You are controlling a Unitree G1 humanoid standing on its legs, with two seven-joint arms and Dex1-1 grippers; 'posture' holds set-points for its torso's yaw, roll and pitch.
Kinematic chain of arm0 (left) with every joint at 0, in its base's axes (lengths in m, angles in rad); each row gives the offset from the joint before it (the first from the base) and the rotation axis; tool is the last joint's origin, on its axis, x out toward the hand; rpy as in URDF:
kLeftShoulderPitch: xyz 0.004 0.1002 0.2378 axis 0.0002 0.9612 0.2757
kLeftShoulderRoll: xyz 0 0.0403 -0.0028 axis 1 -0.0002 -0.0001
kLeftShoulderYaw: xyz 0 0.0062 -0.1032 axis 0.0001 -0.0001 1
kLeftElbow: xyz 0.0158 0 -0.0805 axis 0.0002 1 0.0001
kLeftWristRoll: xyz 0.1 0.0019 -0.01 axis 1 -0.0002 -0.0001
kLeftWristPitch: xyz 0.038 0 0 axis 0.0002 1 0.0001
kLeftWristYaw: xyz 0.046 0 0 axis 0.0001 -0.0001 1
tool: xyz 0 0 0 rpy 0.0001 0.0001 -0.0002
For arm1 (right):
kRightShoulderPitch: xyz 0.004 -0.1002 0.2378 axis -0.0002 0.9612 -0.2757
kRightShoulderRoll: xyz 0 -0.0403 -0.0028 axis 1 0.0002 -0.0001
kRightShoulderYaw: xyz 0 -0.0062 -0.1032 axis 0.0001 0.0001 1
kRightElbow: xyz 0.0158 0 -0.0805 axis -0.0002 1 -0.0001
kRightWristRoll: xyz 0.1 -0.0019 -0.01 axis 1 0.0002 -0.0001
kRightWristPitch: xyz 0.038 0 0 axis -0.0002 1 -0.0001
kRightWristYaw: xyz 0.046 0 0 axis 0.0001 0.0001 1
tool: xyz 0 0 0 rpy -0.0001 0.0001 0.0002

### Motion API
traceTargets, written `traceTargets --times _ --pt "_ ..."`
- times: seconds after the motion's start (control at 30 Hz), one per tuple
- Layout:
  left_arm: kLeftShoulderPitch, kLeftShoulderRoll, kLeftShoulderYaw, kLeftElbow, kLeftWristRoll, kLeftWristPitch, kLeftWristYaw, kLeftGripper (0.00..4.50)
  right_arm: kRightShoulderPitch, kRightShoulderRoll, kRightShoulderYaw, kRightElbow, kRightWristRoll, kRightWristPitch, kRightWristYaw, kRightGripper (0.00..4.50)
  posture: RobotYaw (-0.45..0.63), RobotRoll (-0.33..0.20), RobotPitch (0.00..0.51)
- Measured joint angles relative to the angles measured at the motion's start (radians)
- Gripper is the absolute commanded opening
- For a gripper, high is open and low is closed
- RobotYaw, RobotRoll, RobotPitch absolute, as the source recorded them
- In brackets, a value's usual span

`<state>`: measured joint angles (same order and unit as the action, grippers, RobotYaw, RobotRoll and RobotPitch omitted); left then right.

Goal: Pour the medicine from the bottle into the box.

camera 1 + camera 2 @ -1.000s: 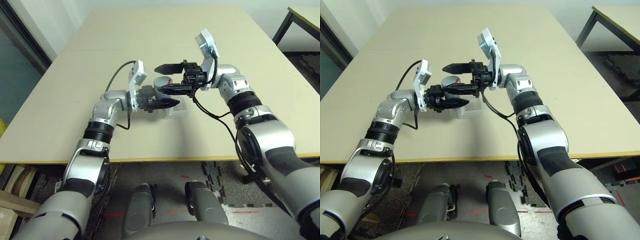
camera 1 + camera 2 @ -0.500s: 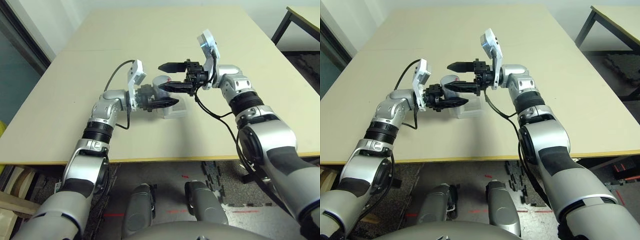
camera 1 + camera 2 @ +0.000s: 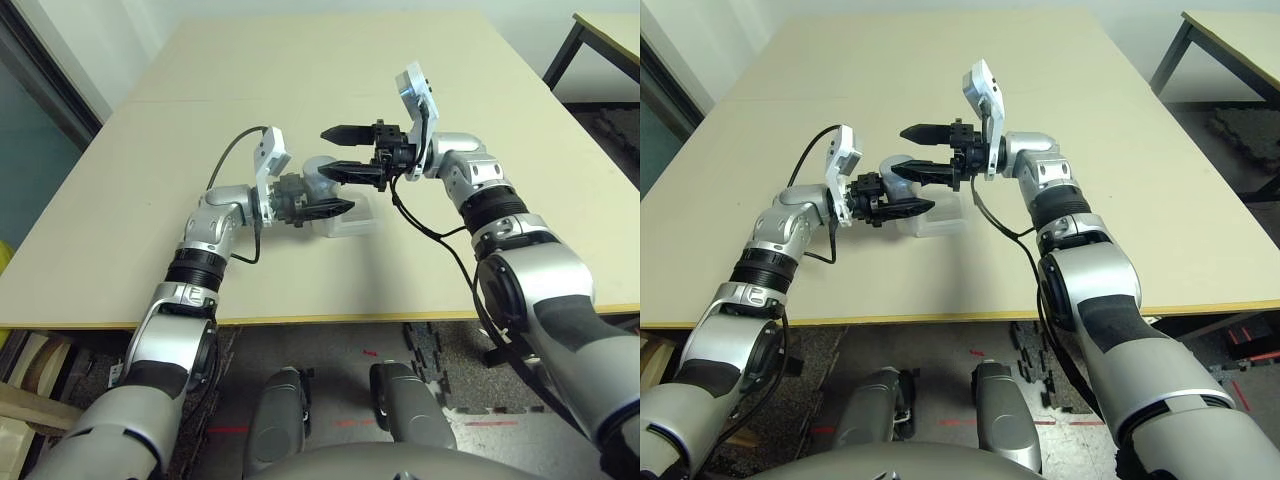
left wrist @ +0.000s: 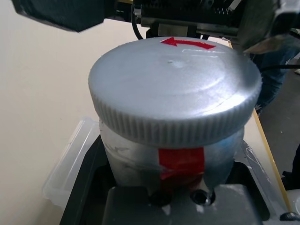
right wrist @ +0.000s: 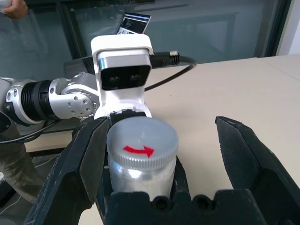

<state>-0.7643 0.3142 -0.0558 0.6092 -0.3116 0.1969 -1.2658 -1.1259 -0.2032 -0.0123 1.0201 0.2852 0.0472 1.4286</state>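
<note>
Unscrewing the cap [image 5: 140, 140] looks like the step in hand, since the bottle [image 3: 318, 176] is still closed and nothing can be poured until it comes off. To do it well, the right gripper [image 3: 336, 150] should centre its spread fingers on the cap's ribbed edge, close squarely, and twist the way the red arrow on top points, while the other arm keeps the body from turning. Lifting the cap straight off afterwards would likely avoid tipping the bottle early.

The left gripper [image 3: 330, 208] is clenched on the bottle's silver body, holding it just above the box [image 3: 350, 218], which sits on the table [image 3: 300, 90]. The right gripper is released, jaws spread wide to either side of the cap; one finger [image 5: 89, 159] appears to lie against it, the other stands clear. The medicine itself is hidden inside the bottle.
</note>
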Motion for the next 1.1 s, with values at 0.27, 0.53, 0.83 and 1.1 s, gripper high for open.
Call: traceTargets --times 0.27,0.53,0.83,1.1 --pt "-0.004 -0.010 0.000 0.031 0.002 -0.031 0.007 2.67 0.014 0.006 0.000 -0.041 0.000 0.019 -0.021 4.50 -0.21 0.000 0.091" --pt "-0.016 -0.022 -0.002 0.048 0.013 -0.047 0.008 2.67 0.023 0.015 0.001 -0.070 0.000 0.034 -0.029 4.50 -0.21 0.000 0.091" --pt "-0.061 -0.024 -0.002 0.077 0.022 -0.051 0.008 2.67 0.041 0.020 0.007 -0.106 0.000 0.059 -0.025 4.50 -0.21 0.000 0.085" --pt "-0.094 -0.033 -0.001 0.080 0.022 -0.051 0.008 2.67 0.041 0.020 0.007 -0.117 0.000 0.064 -0.027 4.50 -0.22 0.000 0.077"
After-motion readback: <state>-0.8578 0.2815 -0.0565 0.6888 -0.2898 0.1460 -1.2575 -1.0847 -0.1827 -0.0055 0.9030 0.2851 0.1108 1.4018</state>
